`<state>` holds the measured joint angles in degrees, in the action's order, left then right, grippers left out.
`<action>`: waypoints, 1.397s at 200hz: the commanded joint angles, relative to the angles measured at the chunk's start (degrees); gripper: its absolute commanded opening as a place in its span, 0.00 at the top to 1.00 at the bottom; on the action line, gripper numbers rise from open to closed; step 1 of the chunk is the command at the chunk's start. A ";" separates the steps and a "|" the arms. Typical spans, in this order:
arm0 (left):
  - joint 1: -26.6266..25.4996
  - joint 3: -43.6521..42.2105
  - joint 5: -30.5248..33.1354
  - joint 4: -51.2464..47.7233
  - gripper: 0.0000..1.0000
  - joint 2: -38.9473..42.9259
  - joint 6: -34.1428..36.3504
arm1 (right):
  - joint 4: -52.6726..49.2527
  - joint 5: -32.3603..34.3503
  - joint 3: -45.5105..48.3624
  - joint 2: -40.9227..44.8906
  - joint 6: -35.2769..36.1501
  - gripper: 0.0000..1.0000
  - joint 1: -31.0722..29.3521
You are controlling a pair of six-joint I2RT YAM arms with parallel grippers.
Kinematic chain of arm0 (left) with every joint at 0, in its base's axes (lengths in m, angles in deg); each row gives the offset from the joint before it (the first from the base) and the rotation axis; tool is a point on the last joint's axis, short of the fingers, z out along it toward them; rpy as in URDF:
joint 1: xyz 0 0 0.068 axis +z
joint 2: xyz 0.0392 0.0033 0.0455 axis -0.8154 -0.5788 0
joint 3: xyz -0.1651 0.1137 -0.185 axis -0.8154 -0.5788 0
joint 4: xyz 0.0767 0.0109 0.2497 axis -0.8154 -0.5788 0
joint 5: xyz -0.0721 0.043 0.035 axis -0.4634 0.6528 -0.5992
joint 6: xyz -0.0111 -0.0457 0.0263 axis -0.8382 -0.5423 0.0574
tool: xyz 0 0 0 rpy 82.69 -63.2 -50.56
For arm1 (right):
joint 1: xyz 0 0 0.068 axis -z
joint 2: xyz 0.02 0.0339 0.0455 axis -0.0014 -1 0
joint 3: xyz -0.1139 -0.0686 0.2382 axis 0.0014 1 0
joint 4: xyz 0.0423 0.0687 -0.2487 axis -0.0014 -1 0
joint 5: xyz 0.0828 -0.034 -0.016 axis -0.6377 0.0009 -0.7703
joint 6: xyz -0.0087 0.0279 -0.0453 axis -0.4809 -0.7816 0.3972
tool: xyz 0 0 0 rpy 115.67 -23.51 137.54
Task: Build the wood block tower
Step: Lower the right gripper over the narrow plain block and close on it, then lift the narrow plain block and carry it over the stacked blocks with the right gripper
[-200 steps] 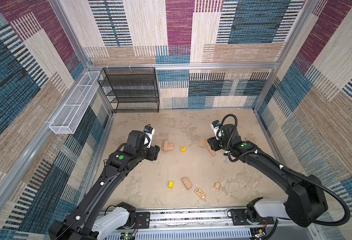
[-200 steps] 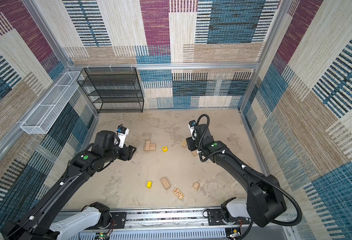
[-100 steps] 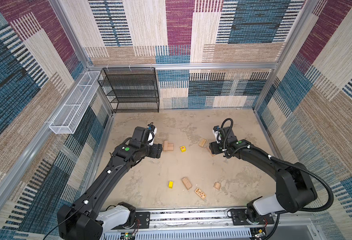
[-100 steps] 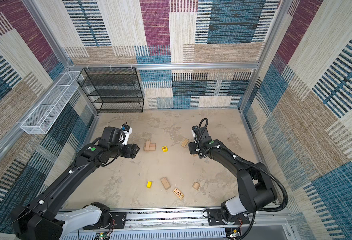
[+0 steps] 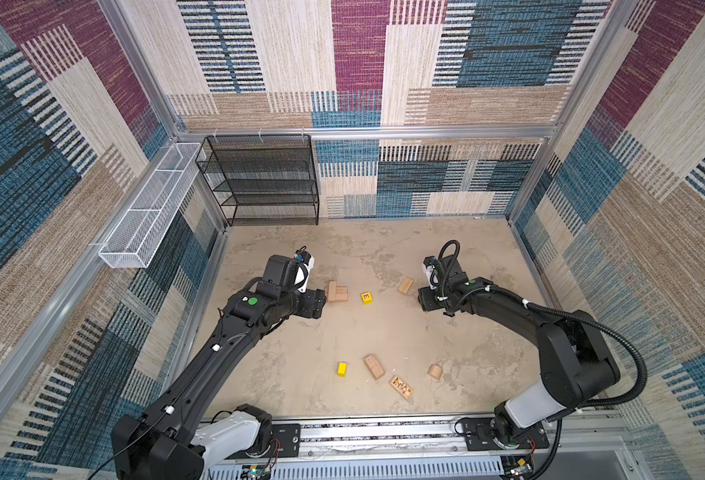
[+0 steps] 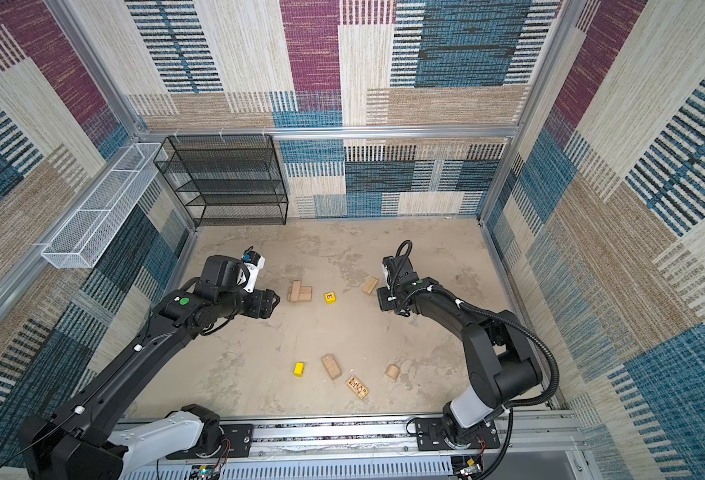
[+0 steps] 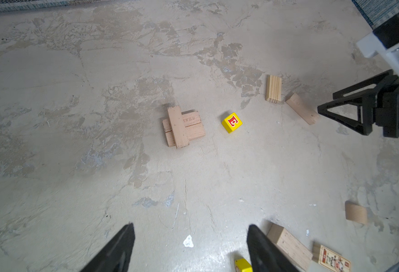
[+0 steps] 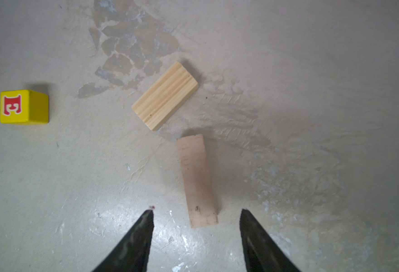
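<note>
Right arm has dropped lower toward the table [image 8: 311, 117] since a second ago, and its gripper has settled behind a thin tan block; the left arm has nudged its gripper slightly closer to the tower.

Seen from the right wrist, the right gripper [image 8: 196, 212] stands partly open and empty, touching nothing. The thin tan block [image 8: 197, 181] lies flat directly ahead of it, its long axis running almost straight away from the gripper. Its near end sits about level with the fingertips, inside the gap and closer to 1 finger than the other. Closing there would likely pinch the block across its narrow width, though a short advance looks needed first for a fuller hold. Just beyond it lies a pale grooved block [image 8: 165, 95], turned diagonally and not touching it. A yellow lettered block [image 8: 23, 107] sits well off to the side.

The left gripper [image 7: 191, 225] is spread wide and also empty. The tower [image 7: 182, 127] is well ahead of it: only 2 tan blocks side by side with 1 laid across them. The right arm is clearly the nearer one to the thin block. In a top view, 4 more wood blocks [image 5: 374, 366] lie scattered far from both grippers, near the front rail.
</note>
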<state>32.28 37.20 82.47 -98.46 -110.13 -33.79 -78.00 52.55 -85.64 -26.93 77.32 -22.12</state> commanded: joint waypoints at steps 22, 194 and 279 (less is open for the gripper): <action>0.02 0.42 -2.57 0.30 0.20 -0.97 -0.29 | -2.56 1.38 -2.79 -3.36 -1.28 0.38 -0.08; 0.02 3.20 1.02 -4.16 0.24 -6.96 0.78 | -3.59 1.40 -3.62 -8.29 -2.13 0.58 -0.11; 0.04 2.80 1.24 -4.14 0.24 -6.74 1.58 | -3.40 0.33 -3.73 -8.81 -2.39 0.67 -0.31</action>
<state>32.33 40.00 84.00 -102.59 -117.08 -33.11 -82.35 53.43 -89.31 -35.67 75.49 -22.30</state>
